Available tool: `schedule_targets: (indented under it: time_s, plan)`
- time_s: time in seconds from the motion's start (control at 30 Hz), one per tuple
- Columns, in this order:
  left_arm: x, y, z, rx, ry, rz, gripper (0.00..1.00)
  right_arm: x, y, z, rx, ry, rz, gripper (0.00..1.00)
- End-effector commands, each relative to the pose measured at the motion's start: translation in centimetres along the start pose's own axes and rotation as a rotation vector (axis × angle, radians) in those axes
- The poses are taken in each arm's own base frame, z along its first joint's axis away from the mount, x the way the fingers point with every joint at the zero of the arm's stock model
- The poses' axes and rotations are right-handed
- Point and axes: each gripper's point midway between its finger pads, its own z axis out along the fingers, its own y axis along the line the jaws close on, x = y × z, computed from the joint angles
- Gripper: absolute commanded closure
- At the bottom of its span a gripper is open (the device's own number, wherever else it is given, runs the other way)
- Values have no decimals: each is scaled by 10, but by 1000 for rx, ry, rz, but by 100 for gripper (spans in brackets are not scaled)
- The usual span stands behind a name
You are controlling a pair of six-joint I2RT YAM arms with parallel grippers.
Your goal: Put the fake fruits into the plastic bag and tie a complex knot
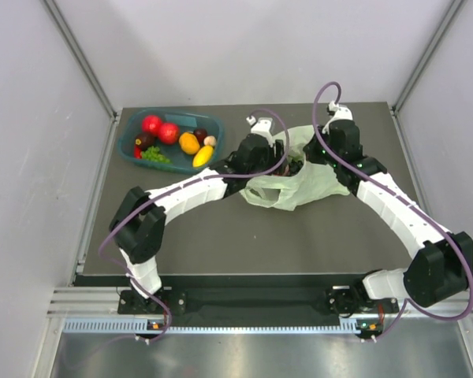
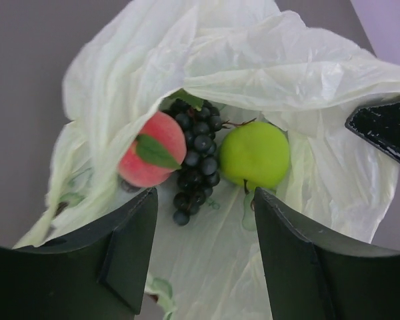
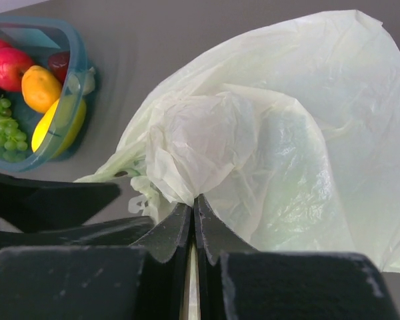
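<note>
The pale green plastic bag [image 1: 299, 183] lies at mid table, its mouth held up. Inside it, in the left wrist view, lie a peach [image 2: 150, 159], a dark purple grape bunch [image 2: 197, 163] and a green apple [image 2: 255, 155]. My left gripper [image 2: 203, 220] is open and empty, just in front of these fruits at the bag mouth [image 1: 288, 167]. My right gripper [image 3: 193, 203] is shut on a bunched fold of the plastic bag [image 3: 207, 143] and holds its edge up. More fake fruits [image 1: 173, 138] lie in the teal tray [image 1: 131, 131]. No knot shows.
The teal tray stands at the table's back left and holds red, orange, yellow, dark and green fruits; it also shows in the right wrist view [image 3: 77, 67]. Grey walls close in the table on three sides.
</note>
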Motion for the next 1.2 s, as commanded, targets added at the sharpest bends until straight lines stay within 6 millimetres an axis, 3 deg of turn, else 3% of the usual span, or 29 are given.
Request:
schedule_targets:
  time_s: [0.0,0.2,0.27,0.4,0.53,0.67,0.83,0.87,0.93,0.97,1.17]
  plan:
    - [-37,21,-35,-66,-33,20,35,-13,-5,-3,11,-54,-21,100]
    - [-81,90,-70,-158,-52,-25,30,-10,-6,-5,11,-48,-33,100]
    - [-95,123,-80,-210,-65,-43,25,-10,-6,-5,7,-45,-35,100]
    - [-107,180,-97,-325,-42,-47,14,-10,-3,-4,-7,-39,-40,100]
    - [-114,235,-102,-456,-30,-85,11,-12,-1,-5,-15,-42,-43,100]
    - [-105,271,-80,-544,44,-125,1,-12,0,-4,-19,-40,-45,100]
    - [-93,310,-61,-659,76,-150,1,-13,1,-4,-24,-40,-44,100]
    - [-83,321,-53,-681,98,-168,1,-14,2,-5,-27,-42,-43,100]
    - [-83,334,-47,-697,94,-193,1,-14,3,-6,-31,-44,-46,100]
    - [-71,342,-37,-696,124,-203,1,-13,2,-5,-29,-41,-46,100]
    - [-55,371,-9,-735,158,-227,4,-12,2,-6,-35,-39,-51,100]
